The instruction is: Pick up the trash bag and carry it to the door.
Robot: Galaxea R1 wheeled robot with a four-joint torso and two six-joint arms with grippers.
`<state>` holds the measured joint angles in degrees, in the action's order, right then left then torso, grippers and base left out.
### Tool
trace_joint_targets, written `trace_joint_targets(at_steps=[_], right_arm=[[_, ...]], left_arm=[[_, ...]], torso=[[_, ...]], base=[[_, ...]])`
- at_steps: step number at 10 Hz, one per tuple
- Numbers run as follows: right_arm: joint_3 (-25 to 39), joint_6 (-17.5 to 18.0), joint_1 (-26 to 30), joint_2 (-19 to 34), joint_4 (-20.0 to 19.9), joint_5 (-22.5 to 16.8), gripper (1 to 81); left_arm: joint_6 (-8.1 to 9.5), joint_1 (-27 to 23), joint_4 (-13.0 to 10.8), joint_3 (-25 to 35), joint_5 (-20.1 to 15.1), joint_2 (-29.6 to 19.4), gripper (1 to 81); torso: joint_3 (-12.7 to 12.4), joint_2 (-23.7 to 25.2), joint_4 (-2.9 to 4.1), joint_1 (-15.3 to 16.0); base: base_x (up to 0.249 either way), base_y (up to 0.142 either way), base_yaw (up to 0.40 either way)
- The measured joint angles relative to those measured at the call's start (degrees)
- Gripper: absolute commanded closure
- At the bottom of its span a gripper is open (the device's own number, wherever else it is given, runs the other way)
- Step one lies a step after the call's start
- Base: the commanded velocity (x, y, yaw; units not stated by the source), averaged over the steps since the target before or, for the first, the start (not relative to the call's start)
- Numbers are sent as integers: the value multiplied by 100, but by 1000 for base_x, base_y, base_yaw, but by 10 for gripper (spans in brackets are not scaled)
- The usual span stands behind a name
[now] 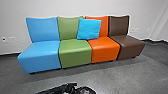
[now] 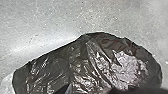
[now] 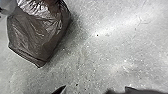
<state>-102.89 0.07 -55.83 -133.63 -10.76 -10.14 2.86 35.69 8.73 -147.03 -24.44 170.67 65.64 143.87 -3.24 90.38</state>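
Observation:
Along the bottom edge of the head view, the black left arm reaches in to its gripper [image 1: 71, 88], beside a dark rounded shape that may be the top of the trash bag. A black, shiny, crumpled trash bag [image 2: 82, 65] lies large before the left gripper [image 2: 88, 91] in the left wrist view; whether the gripper holds it is hidden. In the right wrist view the bag [image 3: 37, 35] hangs or stands over the floor, apart from the right gripper [image 3: 94, 90], which is open with nothing between its dark tips.
A row of joined seats stands against the white wall: blue [image 1: 40, 53], green [image 1: 75, 51], orange [image 1: 103, 47] and brown [image 1: 128, 45]. A bright blue cushion [image 1: 89, 29] leans on the green and orange backrests. Grey floor [image 1: 125, 77] spreads in front.

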Motion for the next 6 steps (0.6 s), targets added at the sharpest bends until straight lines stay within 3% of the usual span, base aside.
trace_joint_targets(at_steps=[3,6], right_arm=[[-2,0,57,-32,-1,4,10],[-17,0,112,-29,-10,23,10]], left_arm=[[0,-118,2,-252,133,255,10],[0,-508,6,-528,166,475,10]], torso=[[457,-5,0,5],[501,-6,0,7]], base=[[0,0,0],[0,0,0]])
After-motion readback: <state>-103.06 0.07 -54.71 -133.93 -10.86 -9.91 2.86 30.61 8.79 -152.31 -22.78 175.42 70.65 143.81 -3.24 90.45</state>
